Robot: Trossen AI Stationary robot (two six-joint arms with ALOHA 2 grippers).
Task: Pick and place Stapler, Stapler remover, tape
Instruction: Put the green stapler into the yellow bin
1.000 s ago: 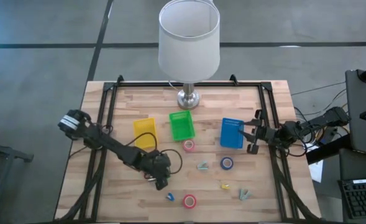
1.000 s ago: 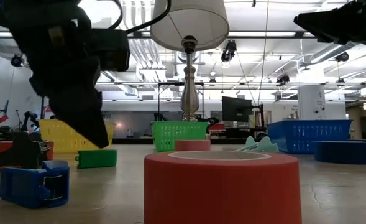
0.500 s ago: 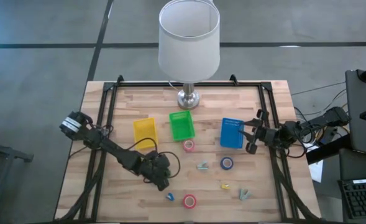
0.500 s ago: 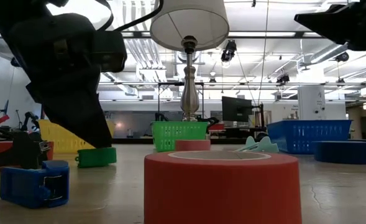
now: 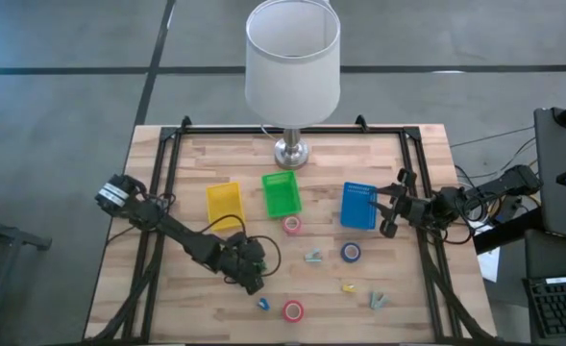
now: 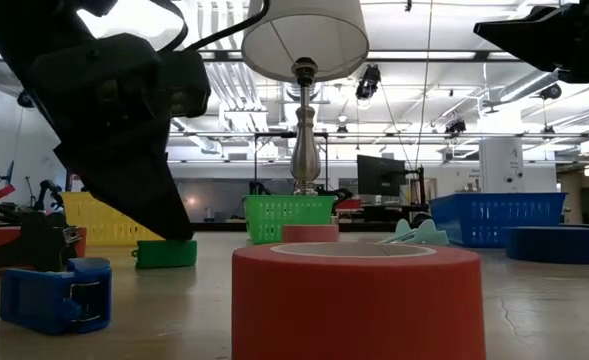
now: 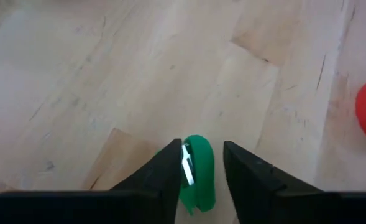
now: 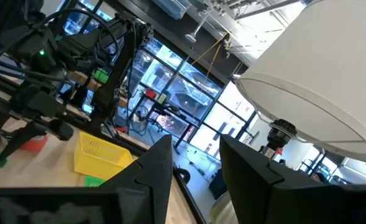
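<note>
Little looks done: the yellow tray (image 5: 223,204), green tray (image 5: 282,193) and blue tray (image 5: 358,206) appear empty, and the tapes (image 5: 292,310), among other small items, lie loose on the bench (image 5: 321,154). The left gripper (image 7: 200,163) straddles a green stapler (image 7: 199,171), fingers (image 7: 168,168) either side; whether they pinch it yet is unclear. The right gripper (image 8: 195,155) waits beside the blue tray, fingers parted, empty.

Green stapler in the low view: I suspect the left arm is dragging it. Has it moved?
Yes. The green stapler slid rightward, toward the green basket, with the left gripper.
</note>
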